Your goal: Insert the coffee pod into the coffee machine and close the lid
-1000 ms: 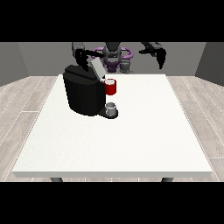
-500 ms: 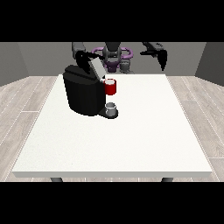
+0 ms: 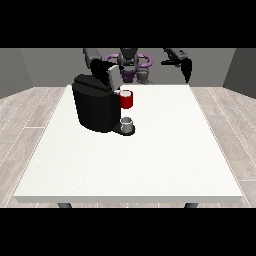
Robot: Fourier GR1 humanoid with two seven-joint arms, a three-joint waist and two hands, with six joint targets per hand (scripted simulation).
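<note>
Black, boxy coffee machine point(image 3: 96, 107) stands on the white surface point(image 3: 150, 150), lid up. My hand at the view's right point(image 3: 186, 67) hangs empty, fingers straight; nudging that lid askew is my worry.

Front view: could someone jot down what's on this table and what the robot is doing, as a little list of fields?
table: large white table, robot behind its far edge
coffee machine: black coffee machine, on the table's far part at the view's left
lid: appears raised
red thing at the machine: red thing on the machine's front
grey thing: small grey thing on the machine's base, below the red thing
robot hand at the view's left: robot hand above the machine's top
robot hand at the view's right: robot hand raised beyond the table's far edge, holding nothing
</note>
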